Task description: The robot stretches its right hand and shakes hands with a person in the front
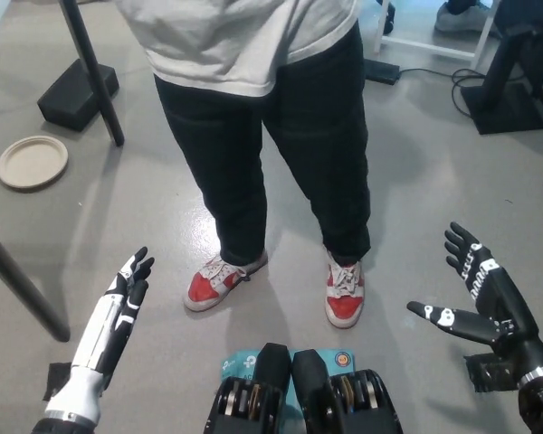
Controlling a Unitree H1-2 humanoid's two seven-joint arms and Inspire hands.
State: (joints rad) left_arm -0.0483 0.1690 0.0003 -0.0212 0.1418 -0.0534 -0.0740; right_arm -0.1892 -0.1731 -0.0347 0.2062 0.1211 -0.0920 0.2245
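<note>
Right hand [478,294] is out at the lower right, fingers spread wide, palm empty, nothing touching it. The person [262,136] stands front and centre on the grey floor [145,208], red-and-white shoes [344,289] near the robot, well apart from that hand. Left hand [127,287] rests lower left, fingers apart and straight, holding nothing.

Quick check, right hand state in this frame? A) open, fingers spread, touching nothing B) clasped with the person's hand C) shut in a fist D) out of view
A: the black right hand is at the lower right with its fingers spread and nothing in it, apart from the person, none of whose hands show in the frame.
</note>
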